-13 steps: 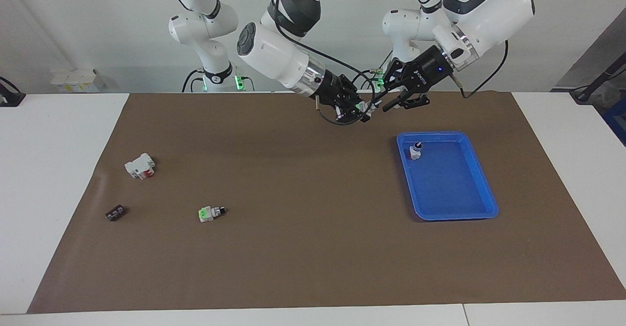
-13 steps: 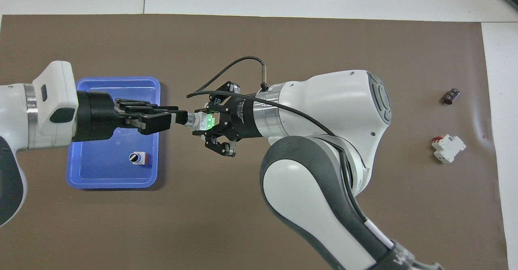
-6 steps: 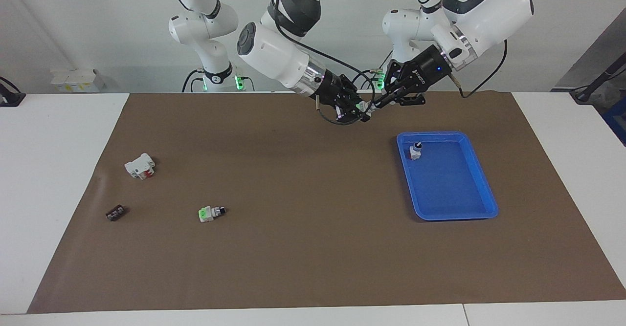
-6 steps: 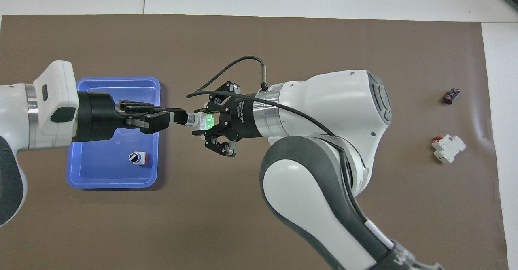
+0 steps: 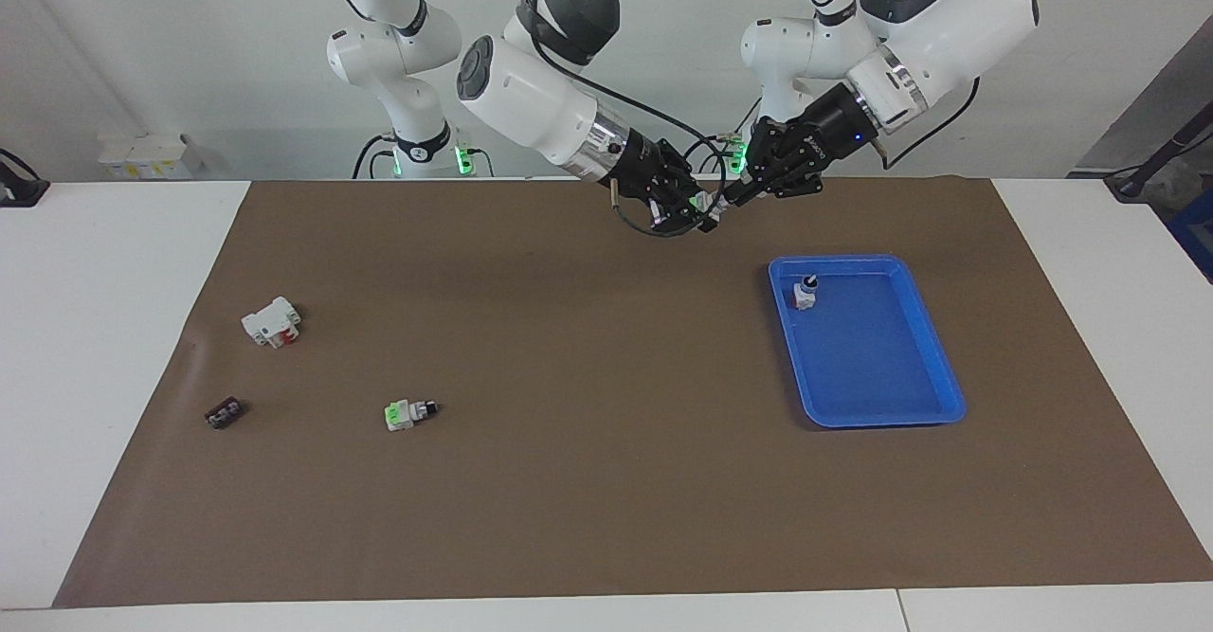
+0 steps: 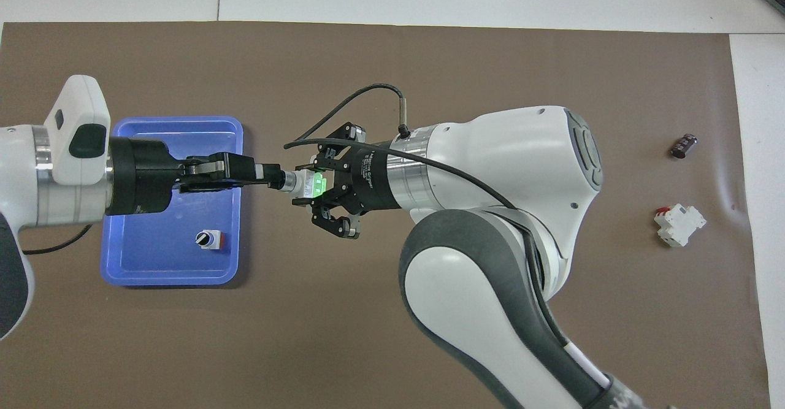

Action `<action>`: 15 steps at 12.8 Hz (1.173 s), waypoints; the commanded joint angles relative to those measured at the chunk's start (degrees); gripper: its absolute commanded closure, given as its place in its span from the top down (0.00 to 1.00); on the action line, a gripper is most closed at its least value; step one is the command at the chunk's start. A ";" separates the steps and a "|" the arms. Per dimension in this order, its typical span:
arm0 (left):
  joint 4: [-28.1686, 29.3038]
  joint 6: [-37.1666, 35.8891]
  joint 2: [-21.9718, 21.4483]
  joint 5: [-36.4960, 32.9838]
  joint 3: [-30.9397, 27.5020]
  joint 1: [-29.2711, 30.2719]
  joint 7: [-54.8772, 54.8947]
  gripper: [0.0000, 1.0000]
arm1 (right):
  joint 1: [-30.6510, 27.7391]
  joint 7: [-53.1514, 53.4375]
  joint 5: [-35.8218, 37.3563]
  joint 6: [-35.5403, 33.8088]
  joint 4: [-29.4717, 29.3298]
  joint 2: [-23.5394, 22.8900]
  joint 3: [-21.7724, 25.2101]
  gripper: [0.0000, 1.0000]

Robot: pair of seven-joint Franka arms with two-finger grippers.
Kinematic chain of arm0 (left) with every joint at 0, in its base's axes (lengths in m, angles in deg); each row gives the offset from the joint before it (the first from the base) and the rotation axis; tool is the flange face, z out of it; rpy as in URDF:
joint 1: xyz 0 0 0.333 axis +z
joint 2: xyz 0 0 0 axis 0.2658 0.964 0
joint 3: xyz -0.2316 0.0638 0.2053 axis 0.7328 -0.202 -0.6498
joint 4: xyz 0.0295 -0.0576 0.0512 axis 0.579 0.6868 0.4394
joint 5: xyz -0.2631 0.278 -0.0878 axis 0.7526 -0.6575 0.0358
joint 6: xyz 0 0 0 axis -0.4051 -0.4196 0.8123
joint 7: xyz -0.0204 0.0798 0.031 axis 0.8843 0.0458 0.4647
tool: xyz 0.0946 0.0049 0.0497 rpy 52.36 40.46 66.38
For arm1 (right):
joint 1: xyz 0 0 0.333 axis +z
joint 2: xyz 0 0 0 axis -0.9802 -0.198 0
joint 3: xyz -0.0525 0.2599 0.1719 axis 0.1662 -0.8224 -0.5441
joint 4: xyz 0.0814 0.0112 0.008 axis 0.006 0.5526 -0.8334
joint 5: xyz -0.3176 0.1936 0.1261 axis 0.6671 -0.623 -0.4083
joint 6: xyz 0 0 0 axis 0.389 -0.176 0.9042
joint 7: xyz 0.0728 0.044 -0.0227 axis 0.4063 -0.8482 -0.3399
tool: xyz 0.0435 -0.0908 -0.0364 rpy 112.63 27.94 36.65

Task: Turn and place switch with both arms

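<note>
The right tool has its fingers closed on the body of a selector switch, held up in the air over the brown mat, beside the blue tray. The left tool meets it from the tray's direction, its fingers drawn in narrow around the switch's knob end; in the facing view the two tools touch at the switch, though whether the left one truly pinches the knob is hard to tell.

The switch looks small, rigid and light, a hard plastic part with a smooth round collar. It should not bend or crush, but the knob would slip under a loose pinch. The flat sides of the body suit the holding grip; the knob is the place for the turning grip.

The held switch shows a pale grey-white body, a bright green end toward the right tool and a silver collar toward the left tool.

A second switch stands upright in the tray, near the corner nearest the robots. A third lies on its side on the mat toward the right arm's end of the worktop. Near it lie a white block with a red lever and a small dark part.
</note>
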 commanded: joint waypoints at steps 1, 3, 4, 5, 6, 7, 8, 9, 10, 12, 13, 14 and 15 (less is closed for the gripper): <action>-1.67 -4.82 -0.97 0.79 1.44 -1.02 -13.80 0.00 | -0.42 1.08 -1.15 1.20 -0.49 0.26 -0.63 0.00; -2.56 -6.32 -0.97 0.35 1.62 -0.93 -23.82 0.00 | -0.42 1.08 -1.15 1.20 -0.49 0.35 -0.63 0.00; -2.73 -7.72 -0.97 0.35 1.79 -0.93 -26.82 0.00 | -0.42 1.08 -1.15 1.20 -0.40 0.43 -0.63 0.00; -3.00 -8.95 -0.97 0.27 1.71 -0.93 -30.51 0.00 | -0.42 1.08 -1.15 1.20 -0.40 0.43 -0.63 0.00; -3.61 -9.49 -0.97 0.27 1.79 -0.85 -35.24 0.00 | -0.42 1.08 -1.15 1.29 -0.23 0.43 -0.63 0.00; -4.31 -9.84 -0.88 -0.17 1.79 -0.93 -39.73 0.00 | -0.42 1.08 -1.15 1.37 -0.05 0.52 -0.63 0.00; -4.84 -10.02 -0.71 -2.44 1.88 -0.93 -42.82 0.00 | -0.33 1.08 -1.15 1.38 0.30 0.70 -0.63 0.00; -5.45 -10.72 -0.53 -4.29 1.88 -0.93 -45.46 0.00 | -0.33 1.08 -1.15 1.46 0.74 0.96 -0.63 0.00; -5.81 -11.77 -0.53 -4.83 1.88 -0.93 -48.27 0.00 | -0.16 1.00 -1.15 1.55 1.26 1.05 -0.63 0.00; -6.16 -12.74 -0.44 -6.76 2.05 -1.02 -51.62 0.00 | 0.02 1.00 -1.15 1.64 1.71 1.22 -0.63 0.00; -6.08 -13.18 -0.44 -7.11 2.49 -0.93 -52.42 0.00 | 0.02 1.00 -1.15 1.64 1.80 1.31 -0.63 0.00; -6.16 -14.14 -0.53 -7.12 2.50 -0.93 -53.21 0.00 | 0.02 1.00 -1.15 1.64 1.80 1.31 -0.63 0.00; -6.08 -14.85 -0.53 -7.12 2.58 -0.93 -54.26 0.00 | 0.02 1.00 -1.15 1.64 1.80 1.31 -0.63 0.00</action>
